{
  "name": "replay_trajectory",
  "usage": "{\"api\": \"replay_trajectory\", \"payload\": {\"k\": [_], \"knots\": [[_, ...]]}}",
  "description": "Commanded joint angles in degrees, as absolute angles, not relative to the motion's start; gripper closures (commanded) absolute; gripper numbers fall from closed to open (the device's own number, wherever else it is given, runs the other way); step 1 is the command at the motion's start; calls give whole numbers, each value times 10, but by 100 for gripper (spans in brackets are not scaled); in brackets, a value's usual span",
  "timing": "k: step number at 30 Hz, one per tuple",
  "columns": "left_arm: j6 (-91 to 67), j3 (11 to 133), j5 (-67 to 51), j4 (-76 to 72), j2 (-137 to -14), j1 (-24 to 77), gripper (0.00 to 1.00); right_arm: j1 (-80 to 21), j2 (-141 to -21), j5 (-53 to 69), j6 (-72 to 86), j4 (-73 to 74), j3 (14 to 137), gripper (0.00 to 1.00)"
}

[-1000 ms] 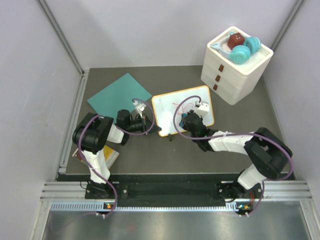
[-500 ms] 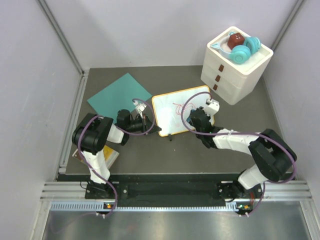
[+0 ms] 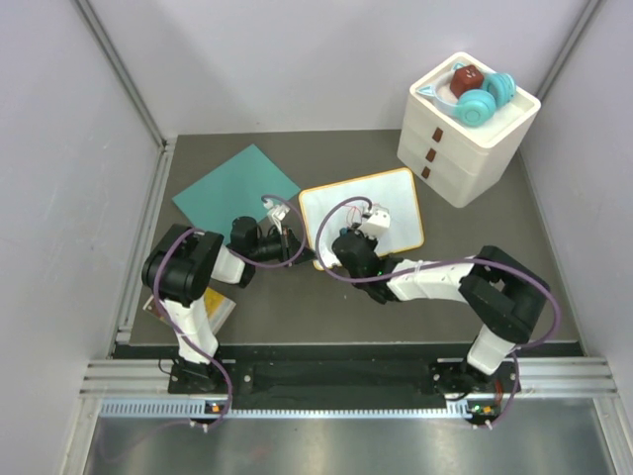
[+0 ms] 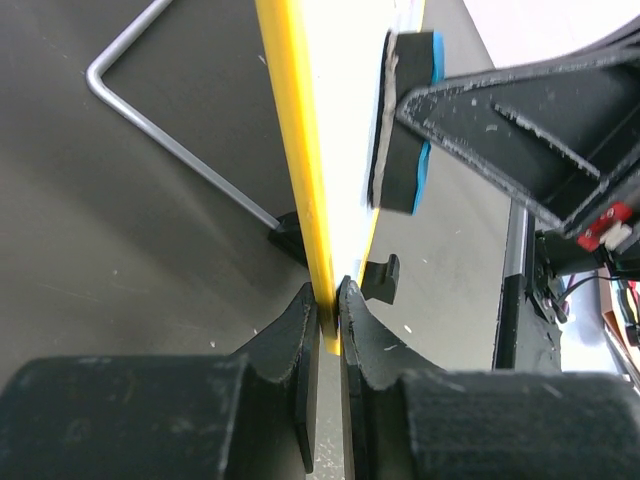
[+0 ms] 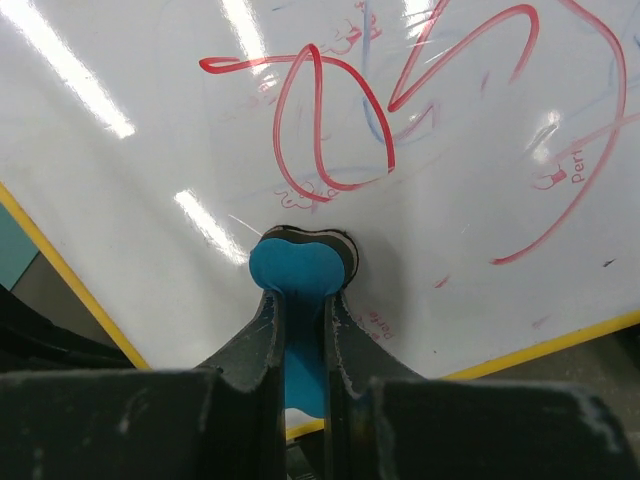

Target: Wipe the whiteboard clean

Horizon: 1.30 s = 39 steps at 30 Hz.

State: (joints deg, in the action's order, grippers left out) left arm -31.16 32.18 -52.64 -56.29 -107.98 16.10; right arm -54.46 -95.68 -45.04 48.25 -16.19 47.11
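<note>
Two tight grips: the left gripper (image 4: 328,300) pinches the whiteboard (image 3: 396,203) by its yellow left edge, the right gripper (image 5: 300,310) clamps a blue eraser (image 5: 300,265) at the board's face, just beside red scribbles (image 5: 335,130).

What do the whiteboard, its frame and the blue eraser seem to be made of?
The whiteboard looks like glossy coated sheet: light streaks reflect on it. Its frame is smooth yellow, plastic or painted metal. The eraser seems matte blue foam with a grey felt-like pad.
</note>
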Motion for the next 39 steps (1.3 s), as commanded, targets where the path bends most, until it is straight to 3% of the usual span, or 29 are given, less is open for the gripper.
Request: {"api": "replay_trajectory", "payload": {"k": [1,13,18,25,39], "knots": [[-250,316,-436,-475,-1094,162,100,-548,-976,-426,494,-123,478,100],[-245,318,-435,-468,-1094,162,100,-424,-917,-416,604,-92,374,100],[-244,318,-436,-466,-1094,163,100,-438,-944,-396,589,-98,400,100],[-243,318,-437,-464,-1092,163,100,-533,-1014,-404,592,-74,481,100],[-229,349,-389,-390,-1077,163,100,-544,-996,-394,651,-67,430,100]]}}
